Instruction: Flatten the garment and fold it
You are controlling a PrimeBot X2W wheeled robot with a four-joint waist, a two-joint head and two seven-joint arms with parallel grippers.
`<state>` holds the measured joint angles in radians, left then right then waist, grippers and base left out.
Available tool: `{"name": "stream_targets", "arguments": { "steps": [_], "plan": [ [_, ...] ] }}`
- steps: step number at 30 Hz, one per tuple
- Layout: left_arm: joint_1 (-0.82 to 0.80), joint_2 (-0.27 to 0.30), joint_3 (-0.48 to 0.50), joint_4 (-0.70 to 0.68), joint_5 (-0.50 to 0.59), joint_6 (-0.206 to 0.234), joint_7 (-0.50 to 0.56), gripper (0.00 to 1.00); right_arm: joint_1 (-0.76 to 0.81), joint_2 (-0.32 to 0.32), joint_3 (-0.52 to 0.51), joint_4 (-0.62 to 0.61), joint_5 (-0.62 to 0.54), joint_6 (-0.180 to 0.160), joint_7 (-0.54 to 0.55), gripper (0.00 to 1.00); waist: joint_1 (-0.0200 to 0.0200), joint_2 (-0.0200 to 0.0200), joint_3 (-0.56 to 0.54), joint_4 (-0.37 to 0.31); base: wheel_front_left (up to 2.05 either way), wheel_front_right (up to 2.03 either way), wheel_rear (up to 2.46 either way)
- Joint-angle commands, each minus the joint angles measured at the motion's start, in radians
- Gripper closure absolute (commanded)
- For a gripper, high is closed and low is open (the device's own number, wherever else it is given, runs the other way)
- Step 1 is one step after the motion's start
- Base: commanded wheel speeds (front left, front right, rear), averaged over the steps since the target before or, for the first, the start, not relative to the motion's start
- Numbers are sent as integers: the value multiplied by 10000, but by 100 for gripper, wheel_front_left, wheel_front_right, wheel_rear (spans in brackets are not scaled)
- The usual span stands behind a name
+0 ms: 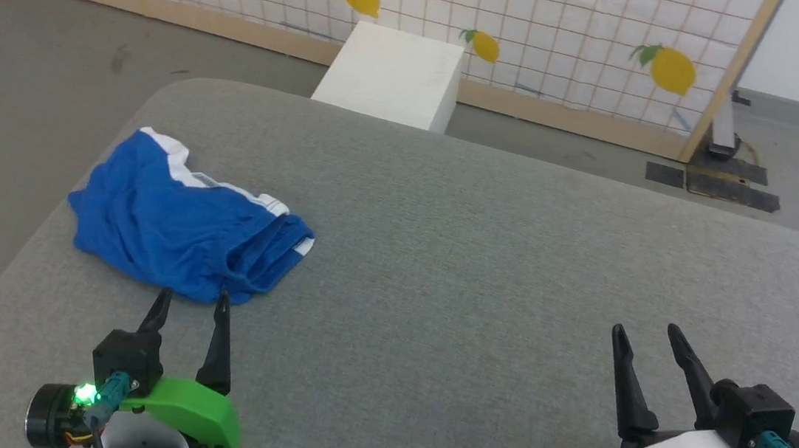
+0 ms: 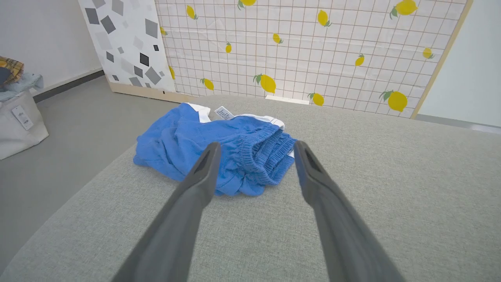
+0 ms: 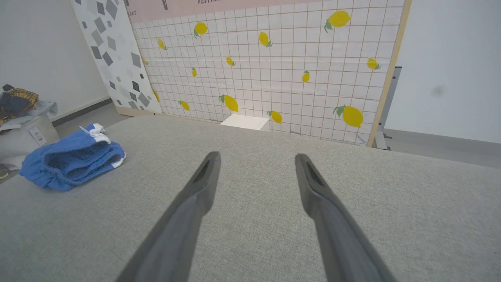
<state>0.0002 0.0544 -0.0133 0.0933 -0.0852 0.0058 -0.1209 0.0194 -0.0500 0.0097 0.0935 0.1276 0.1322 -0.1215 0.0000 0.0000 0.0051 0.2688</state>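
The garment (image 1: pixel 177 223), bright blue shorts with a white waistband, lies crumpled on the left part of the grey padded table (image 1: pixel 484 263). In the left wrist view the garment (image 2: pixel 227 152) shows a small white label and gathered hems bunched toward the right. My left gripper (image 1: pixel 192 299) stands open just short of the shorts' near edge, nothing between its fingers (image 2: pixel 205 164). My right gripper (image 1: pixel 644 331) is open over bare table at the lower right, far from the shorts. The right wrist view has the garment (image 3: pixel 72 158) at its left.
A white box (image 1: pixel 393 75) stands on the floor beyond the table's far edge, before a lemon-print screen (image 1: pixel 539 23). The table's left edge runs close to the shorts. A pale bag with clothes (image 2: pixel 17 113) sits on the floor at the left.
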Motion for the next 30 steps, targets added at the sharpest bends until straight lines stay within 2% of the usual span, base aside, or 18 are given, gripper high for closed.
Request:
{"name": "stream_targets", "arguments": {
  "steps": [1,15,30],
  "plan": [
    [133,-21,5,61,-72,71,-129,0,102,-2,29,60,108,-8,-116,0,0,0,11,232,0,0,0],
    [239,-27,12,273,-170,136,-480,0,230,-2,118,353,336,-10,-469,0,0,0,-40,1203,0,0,0],
    [340,-31,49,427,-151,164,-785,0,346,-2,219,649,570,-11,-775,0,0,0,-67,1883,0,0,0]
  ]
}}
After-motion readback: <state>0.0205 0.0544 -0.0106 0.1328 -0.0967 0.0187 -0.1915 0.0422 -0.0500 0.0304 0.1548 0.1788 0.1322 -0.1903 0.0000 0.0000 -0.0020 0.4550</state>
